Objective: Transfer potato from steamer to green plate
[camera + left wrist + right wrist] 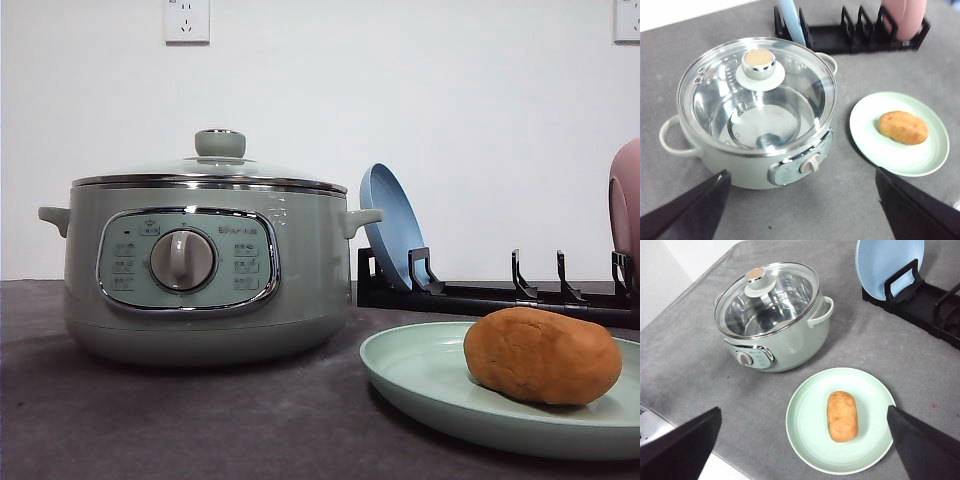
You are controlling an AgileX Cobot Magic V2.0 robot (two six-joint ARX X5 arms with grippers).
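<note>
The orange-brown potato (541,355) (903,127) (842,416) lies on the pale green plate (420,375) (867,132) (807,425), to the right of the steamer (205,265) (757,107) (772,315). The steamer's glass lid with its green knob is on, and the inside looks empty through the glass. My left gripper (800,210) hovers high above the table near the steamer's front, fingers (690,207) wide apart and holding nothing. My right gripper (805,450) hangs high over the plate's near side, fingers (925,445) spread and empty.
A black dish rack (480,295) (920,300) stands behind the plate. It holds an upright blue plate (392,225) (887,265) and a pink dish (627,200) (905,17). The grey mat (200,420) has a front edge near the grippers.
</note>
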